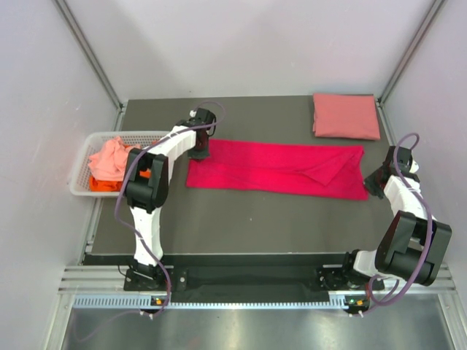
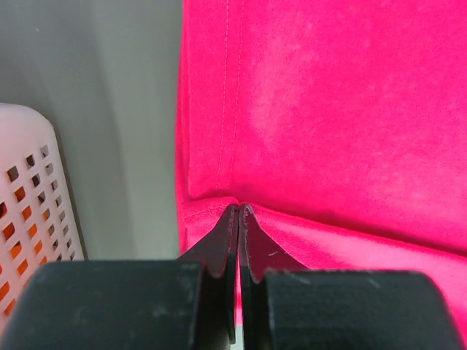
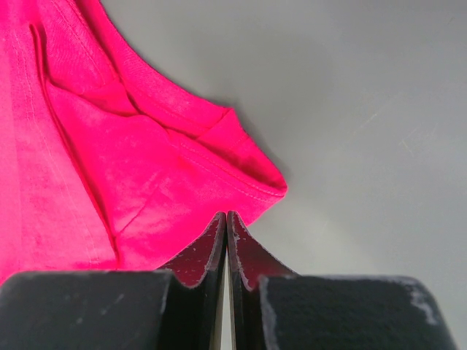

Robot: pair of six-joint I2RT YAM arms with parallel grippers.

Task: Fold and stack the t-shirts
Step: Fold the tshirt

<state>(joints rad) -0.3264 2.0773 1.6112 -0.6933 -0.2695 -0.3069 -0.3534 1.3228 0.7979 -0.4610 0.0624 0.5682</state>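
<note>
- We are seeing the magenta-red t-shirt (image 1: 277, 168) lying as a long folded strip across the middle of the worktop (image 1: 241, 219).
- The left gripper (image 2: 239, 208) is pinching the strip's left end, closed on a puckered edge of cloth.
- The right gripper (image 3: 225, 214) is closed and empty near the hem at the strip's right end.
- The salmon pink t-shirt (image 1: 346, 115) is sitting folded at the far right corner.
- The pale coral t-shirt (image 1: 109, 157) and the orange t-shirt (image 1: 102, 186) are lying bunched in the white basket (image 1: 79, 175), left of the worktop.
</note>
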